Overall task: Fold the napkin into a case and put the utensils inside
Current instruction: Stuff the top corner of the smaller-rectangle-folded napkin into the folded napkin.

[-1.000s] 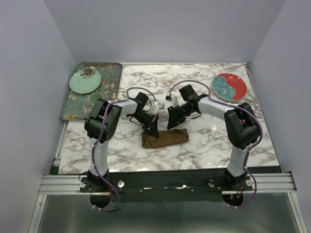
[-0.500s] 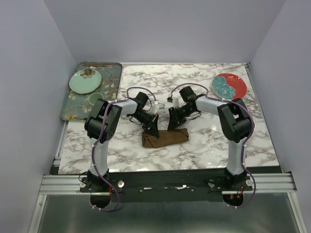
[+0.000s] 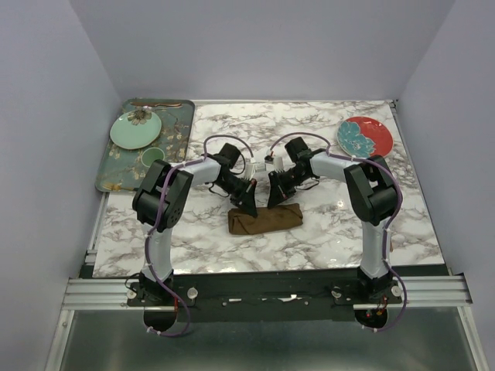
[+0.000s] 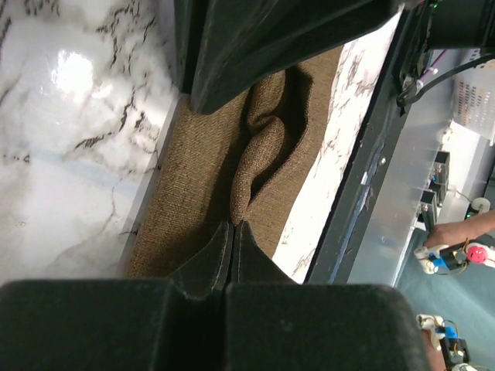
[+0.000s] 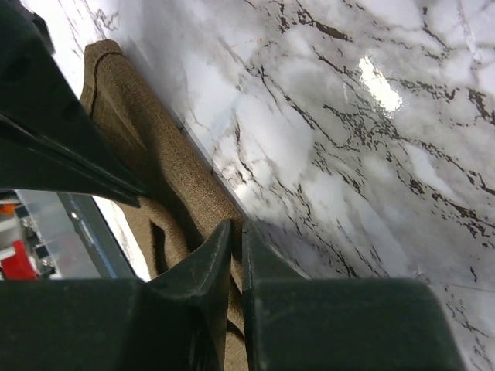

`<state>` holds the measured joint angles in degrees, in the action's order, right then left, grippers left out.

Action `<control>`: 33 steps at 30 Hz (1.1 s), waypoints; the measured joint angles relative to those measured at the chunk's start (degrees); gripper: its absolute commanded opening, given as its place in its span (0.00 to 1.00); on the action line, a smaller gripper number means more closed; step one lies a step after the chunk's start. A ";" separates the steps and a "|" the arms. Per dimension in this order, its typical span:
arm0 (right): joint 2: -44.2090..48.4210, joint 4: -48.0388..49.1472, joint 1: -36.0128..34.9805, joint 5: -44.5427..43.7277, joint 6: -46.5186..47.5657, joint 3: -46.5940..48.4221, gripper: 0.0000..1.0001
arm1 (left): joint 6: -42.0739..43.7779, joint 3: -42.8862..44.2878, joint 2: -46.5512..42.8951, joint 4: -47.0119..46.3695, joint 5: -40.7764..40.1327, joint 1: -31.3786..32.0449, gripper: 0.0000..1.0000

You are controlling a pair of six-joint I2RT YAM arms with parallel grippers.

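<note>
Pale grey arm links, black joints, purple cables, black jaws

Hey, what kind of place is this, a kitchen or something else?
Most likely a robot lab test booth, not a kitchen: plain walls box in a marble-pattern table, and the left arm and right arm are bolted to a metal rail.

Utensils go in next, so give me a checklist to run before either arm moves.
1. Napkin folded into a narrow strip: ok.
2. Pocket opening visible: cannot tell.
3. Left gripper shut at the cloth: ok; whether it pinches cloth: cannot tell.
4. Right gripper gripping the napkin's far edge: cannot tell.
5. Utensils found: cannot tell; something slim lies on the tray's far edge.
</note>
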<state>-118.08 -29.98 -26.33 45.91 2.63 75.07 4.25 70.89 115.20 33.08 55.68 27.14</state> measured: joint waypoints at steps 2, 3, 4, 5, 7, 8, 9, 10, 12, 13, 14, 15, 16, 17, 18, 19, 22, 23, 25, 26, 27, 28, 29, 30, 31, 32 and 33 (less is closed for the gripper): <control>0.00 -0.09 0.00 0.00 0.63 0.00 0.06 | -0.46 0.48 -0.35 -0.20 0.00 0.00 0.00; 0.00 -0.11 0.00 0.00 1.09 0.00 0.04 | -0.68 0.83 -0.35 -0.26 0.00 0.00 0.00; 0.00 -0.13 0.00 0.00 1.42 0.00 0.01 | -0.81 1.09 -0.35 -0.46 0.00 0.00 0.00; 0.00 -0.15 0.00 0.00 1.77 0.00 0.01 | -0.90 1.36 -0.35 -0.50 0.00 0.00 0.00; 0.00 -0.15 0.00 0.00 2.58 0.00 0.01 | -1.03 1.86 -0.35 -0.55 -0.02 -0.02 0.00; 0.00 -0.15 0.00 0.00 2.84 0.00 0.01 | -1.07 2.01 -0.35 -0.55 -0.07 0.00 0.00; 0.00 -0.13 0.00 0.00 3.08 0.00 0.01 | -1.05 2.21 -0.35 -0.55 -0.15 0.00 0.00; 0.00 -0.13 0.00 0.00 3.43 0.00 0.01 | -1.07 2.40 -0.33 -0.55 -0.22 -0.02 0.00; 0.00 -0.15 0.00 0.02 3.98 -0.02 0.01 | -1.14 2.67 -0.26 -0.68 -0.42 -0.04 0.00; 0.00 -0.15 0.00 0.02 4.31 -0.02 0.01 | -1.29 2.75 -0.20 -0.81 -0.61 -0.07 0.00; 0.00 -0.13 0.00 0.02 4.61 -0.02 0.01 | -1.40 2.80 -0.09 -0.92 -0.70 -0.07 0.00; 0.00 -0.15 0.00 0.04 4.96 -0.02 0.01 | -1.57 2.91 0.17 -1.07 -0.79 -0.09 0.00; 0.00 -0.13 0.00 0.02 5.03 -0.02 0.01 | -1.75 3.04 0.57 -1.29 -0.85 -0.17 0.00; 0.00 -0.15 0.00 0.02 5.07 -0.02 0.01 | -1.90 3.15 0.90 -1.44 -0.90 -0.26 0.00; 0.00 -0.15 0.07 0.02 5.11 -0.02 0.01 | -2.01 3.19 1.29 -1.73 -1.01 -0.52 0.00; 0.00 -0.15 0.11 0.00 5.22 -0.02 0.01 | -2.05 3.19 1.51 -1.95 -1.05 -0.61 0.00; 0.00 -0.15 0.15 0.02 5.44 -0.02 0.01 | -2.34 3.19 2.51 -2.71 -1.07 -1.29 0.00; 0.00 -0.15 0.15 0.02 5.53 -0.02 0.01 | -2.36 3.19 2.69 -2.91 -1.07 -1.40 0.00; 0.00 -0.15 0.15 0.02 5.64 -0.02 0.02 | -2.36 3.19 3.39 -3.39 -1.05 -1.68 0.00; 0.00 -0.15 0.15 0.02 5.77 -0.02 0.03 | -2.43 3.19 3.80 -3.58 -1.01 -1.70 0.00; 0.00 -0.15 0.13 0.02 5.92 -0.02 0.04 | -2.60 3.19 4.22 -3.69 -0.68 -1.86 0.00; 0.00 -0.15 0.13 0.02 5.92 -0.02 0.11 | -2.67 3.19 4.42 -3.78 -0.48 -1.97 0.00; 0.13 -0.17 0.13 -0.09 5.86 0.00 0.14 | -2.78 3.19 4.46 -3.82 -0.33 -2.01 0.00; 0.24 -0.20 0.13 -0.33 5.86 0.00 0.16 | -2.80 3.19 4.52 -3.87 -0.17 -2.03 0.00; 0.44 -0.24 0.13 -0.52 5.62 0.00 0.21 | -2.80 3.19 4.61 -3.96 -0.02 -2.03 0.00; 0.74 -0.28 0.15 -0.90 5.38 0.00 0.22 | -2.82 3.19 4.70 -4.07 0.13 -2.05 0.00; 1.49 -0.52 0.22 -1.64 4.92 0.00 0.22 | -2.84 3.19 4.79 -4.22 0.35 -2.05 0.00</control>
<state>-116.60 -30.50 -26.11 44.27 7.55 75.07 1.41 74.08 119.98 28.86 56.03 25.08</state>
